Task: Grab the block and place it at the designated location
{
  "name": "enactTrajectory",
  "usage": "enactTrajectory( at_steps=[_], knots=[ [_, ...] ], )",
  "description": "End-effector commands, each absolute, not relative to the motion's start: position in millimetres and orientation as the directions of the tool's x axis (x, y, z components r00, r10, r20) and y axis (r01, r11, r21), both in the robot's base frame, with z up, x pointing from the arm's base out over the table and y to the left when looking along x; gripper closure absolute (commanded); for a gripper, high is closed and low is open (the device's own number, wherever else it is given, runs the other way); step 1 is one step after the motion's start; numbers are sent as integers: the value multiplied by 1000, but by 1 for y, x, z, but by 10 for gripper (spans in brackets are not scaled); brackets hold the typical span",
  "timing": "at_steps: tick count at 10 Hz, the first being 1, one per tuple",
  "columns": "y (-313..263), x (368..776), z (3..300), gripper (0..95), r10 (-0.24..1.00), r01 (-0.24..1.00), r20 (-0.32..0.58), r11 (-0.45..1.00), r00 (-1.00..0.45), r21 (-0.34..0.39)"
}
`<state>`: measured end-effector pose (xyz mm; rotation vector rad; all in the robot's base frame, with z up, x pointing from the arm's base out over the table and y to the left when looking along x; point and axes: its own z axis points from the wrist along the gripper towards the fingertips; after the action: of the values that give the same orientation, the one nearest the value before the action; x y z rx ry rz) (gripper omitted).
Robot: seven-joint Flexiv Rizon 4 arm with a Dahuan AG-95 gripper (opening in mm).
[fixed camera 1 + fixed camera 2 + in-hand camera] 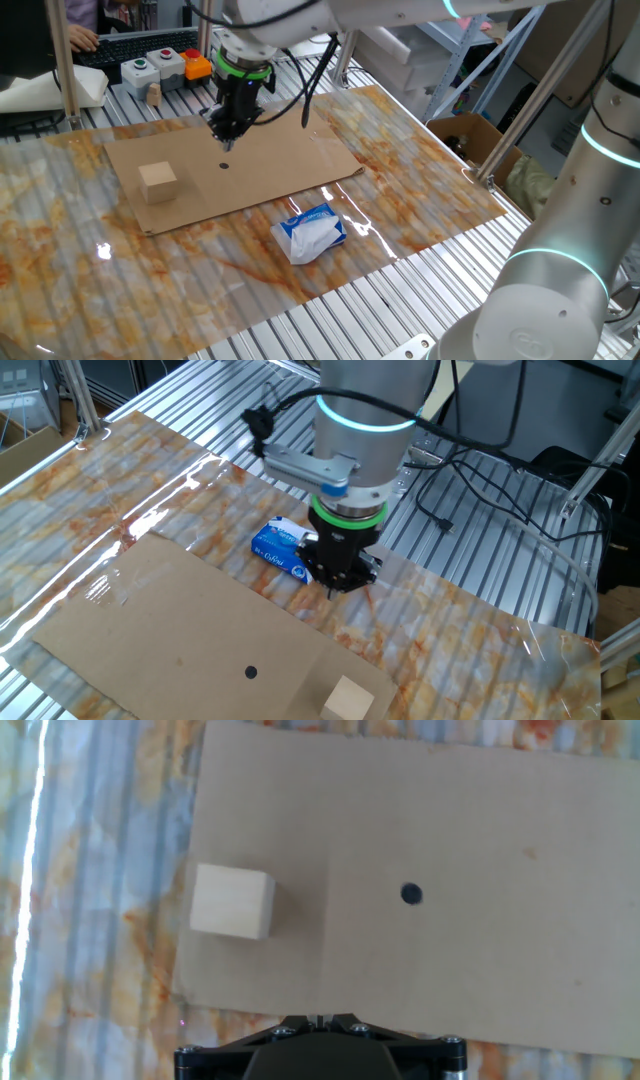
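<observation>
The block [158, 180] is a light-tan wooden cube lying on the brown cardboard sheet [270, 150], near its left end. It also shows in the other fixed view [348, 700] and in the hand view [232, 901]. The designated location is a small black dot [224, 166] on the sheet, also visible in the other fixed view [251, 672] and the hand view [411, 894]. My gripper [225, 135] hangs above the sheet, in front of the dot and well to the right of the block. Its fingertips meet, shut and empty [320, 1018].
A blue-and-white soft packet [312, 232] lies on the marbled mat in front of the sheet. A small wooden peg [153, 94] and a button box [160, 68] stand at the back left. An open cardboard box [465, 135] sits beyond the table's right edge.
</observation>
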<state>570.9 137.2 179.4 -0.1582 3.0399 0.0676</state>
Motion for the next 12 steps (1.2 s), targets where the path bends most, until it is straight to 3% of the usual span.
enactTrajectory(
  at_steps=[1,12],
  knots=[
    [144,582,182,950,-97,-101,-87,994,-991,42],
    [197,619,187,950,-59,-62,-77,997,-995,38]
  ],
)
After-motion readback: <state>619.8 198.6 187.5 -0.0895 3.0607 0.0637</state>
